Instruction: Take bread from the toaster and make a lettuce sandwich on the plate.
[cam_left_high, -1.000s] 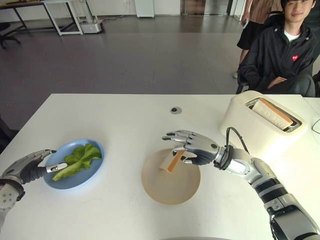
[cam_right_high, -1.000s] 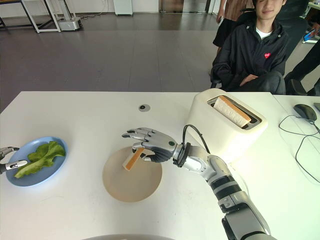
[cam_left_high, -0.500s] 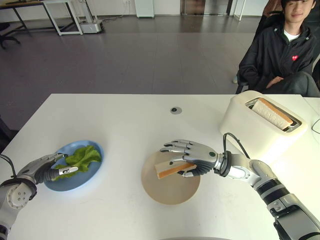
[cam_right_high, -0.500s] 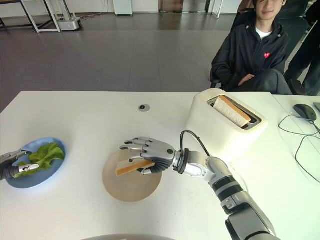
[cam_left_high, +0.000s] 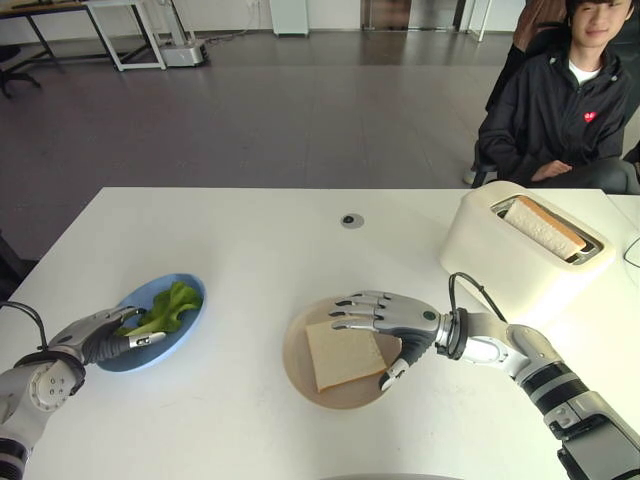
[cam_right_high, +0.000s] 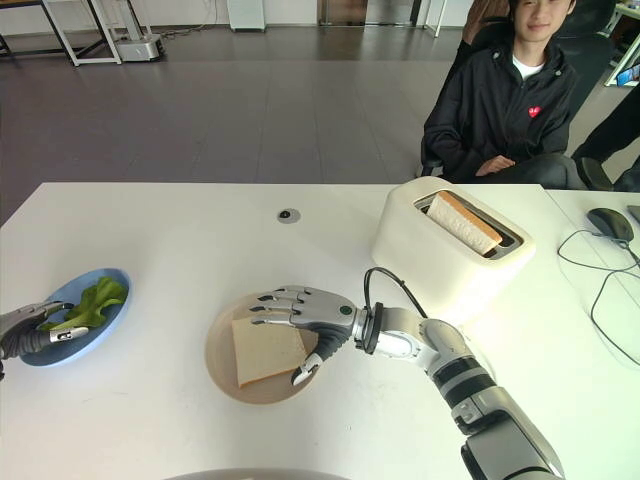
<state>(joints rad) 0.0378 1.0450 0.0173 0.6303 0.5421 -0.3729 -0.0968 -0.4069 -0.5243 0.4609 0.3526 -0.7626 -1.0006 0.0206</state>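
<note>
A slice of bread (cam_left_high: 343, 358) lies flat on the tan plate (cam_left_high: 296, 369) at the middle of the table. My right hand (cam_left_high: 388, 320) hovers just over the slice's far right side, fingers spread and open, thumb down by the plate's right rim. A white toaster (cam_left_high: 500, 262) stands at the back right with a second slice of bread (cam_left_high: 545, 225) sticking up from its slot. At the left, lettuce (cam_left_high: 165, 307) sits bunched on a blue plate (cam_left_high: 190, 322). My left hand (cam_left_high: 100, 340) rests at that plate's near-left rim, its fingers open at the leaf's near end.
A small round grommet (cam_left_high: 351, 220) sits in the tabletop behind the tan plate. A computer mouse (cam_right_high: 607, 222) and its cable (cam_right_high: 585, 268) lie to the right of the toaster. Bare tabletop lies between the two plates.
My right hand lowered the tilted slice, laid it flat on the tan plate and opened. My left hand moved onto the blue plate and reached the lettuce, still open.
</note>
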